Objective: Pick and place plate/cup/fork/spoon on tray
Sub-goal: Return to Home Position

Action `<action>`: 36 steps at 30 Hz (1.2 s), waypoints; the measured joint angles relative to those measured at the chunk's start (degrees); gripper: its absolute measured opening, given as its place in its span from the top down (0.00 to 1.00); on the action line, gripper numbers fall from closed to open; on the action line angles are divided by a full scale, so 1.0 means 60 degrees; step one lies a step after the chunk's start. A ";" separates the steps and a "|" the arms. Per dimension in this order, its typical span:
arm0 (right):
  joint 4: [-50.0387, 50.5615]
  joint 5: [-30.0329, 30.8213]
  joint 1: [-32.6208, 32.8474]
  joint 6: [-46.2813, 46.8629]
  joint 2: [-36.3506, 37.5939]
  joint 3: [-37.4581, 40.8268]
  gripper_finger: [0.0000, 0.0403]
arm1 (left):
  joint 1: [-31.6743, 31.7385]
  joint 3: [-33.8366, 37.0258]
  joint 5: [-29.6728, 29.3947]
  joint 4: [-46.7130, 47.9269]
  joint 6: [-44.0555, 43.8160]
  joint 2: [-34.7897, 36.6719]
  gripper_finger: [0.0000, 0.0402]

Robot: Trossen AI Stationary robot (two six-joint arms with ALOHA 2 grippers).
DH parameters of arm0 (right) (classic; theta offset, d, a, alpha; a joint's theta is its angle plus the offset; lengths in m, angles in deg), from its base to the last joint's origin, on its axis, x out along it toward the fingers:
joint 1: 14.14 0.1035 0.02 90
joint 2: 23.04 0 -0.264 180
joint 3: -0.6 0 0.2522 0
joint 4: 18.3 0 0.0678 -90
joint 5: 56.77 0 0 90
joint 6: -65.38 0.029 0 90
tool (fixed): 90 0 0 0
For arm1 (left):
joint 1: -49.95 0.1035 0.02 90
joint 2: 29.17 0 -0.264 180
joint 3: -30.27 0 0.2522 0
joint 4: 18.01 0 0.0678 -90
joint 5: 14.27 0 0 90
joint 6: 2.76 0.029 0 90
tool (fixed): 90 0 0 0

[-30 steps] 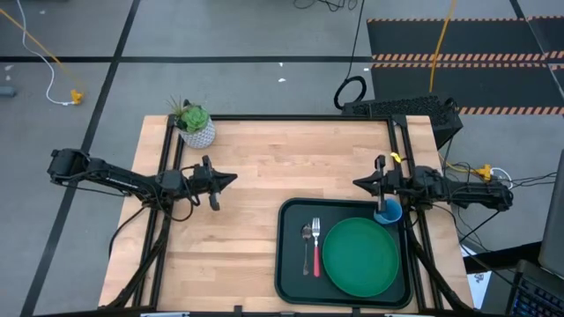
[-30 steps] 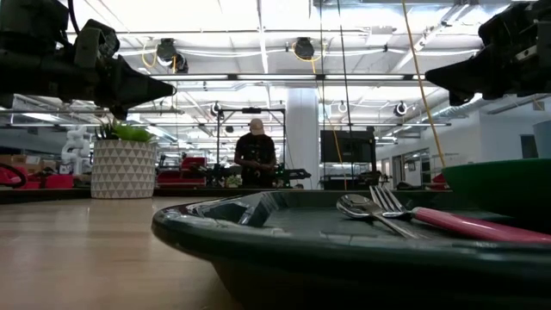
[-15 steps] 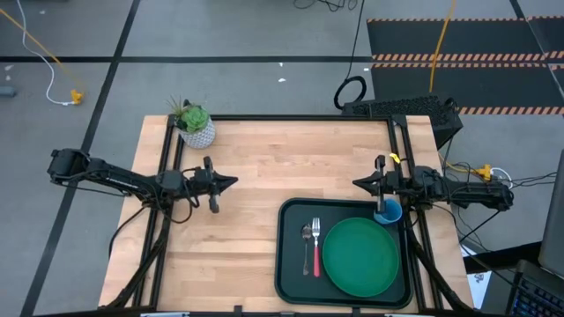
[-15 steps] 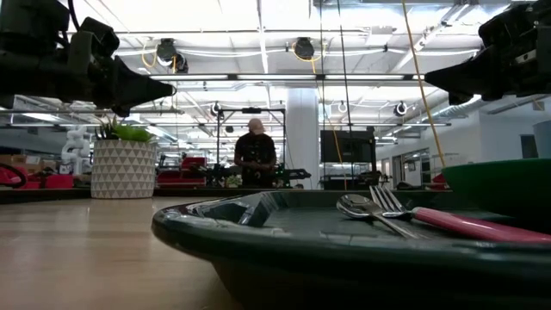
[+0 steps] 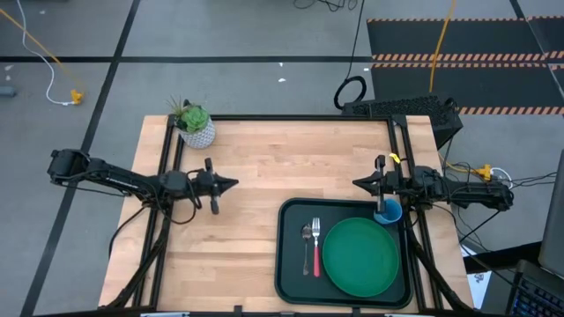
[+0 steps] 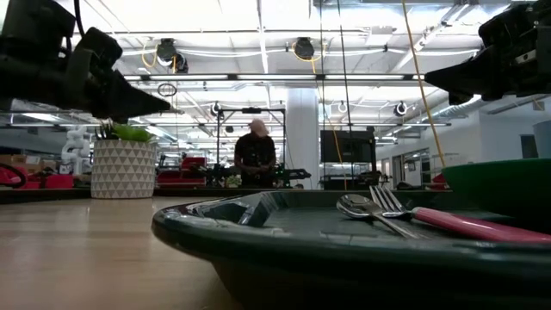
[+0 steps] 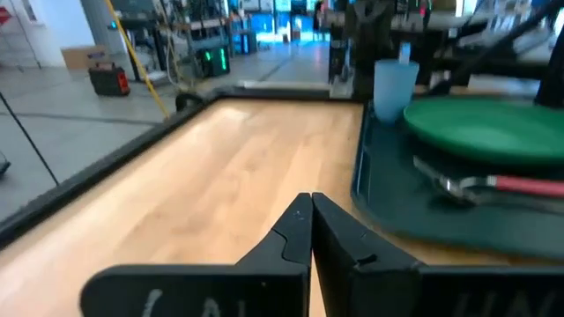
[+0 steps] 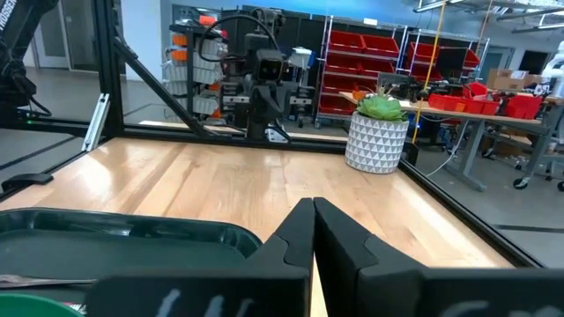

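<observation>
The dark tray [image 5: 286,264] lies at the table's near right. On it lie the green plate [image 5: 359,257], the all-metal spoon [image 5: 307,234], the red-handled fork [image 5: 316,251] and, in its far right corner, the blue cup [image 5: 389,212]. The tray [image 7: 374,198] with plate [image 7: 485,123], cup [image 7: 393,84] and fork [image 7: 524,184] also shows in the left wrist view. My left gripper [image 5: 233,182] is shut and empty above the table's left middle. My right gripper [image 5: 357,183] is shut and empty above the tray's far edge.
A white pot with a green plant [image 5: 196,126] stands at the table's far left corner. Black frame rails [image 5: 291,117] run along the table's far edge and sides. Bare wood lies between the two grippers. A person [image 6: 256,155] stands far behind the table.
My left gripper has sunk slightly and tipped a little; it stays shut.
</observation>
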 joint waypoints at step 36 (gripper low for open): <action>-0.0009 0.0004 -0.0001 0.0000 0.0000 0.0000 1.00 | 0.0000 0.0004 0.1251 0.4837 0.0985 0.6390 0.99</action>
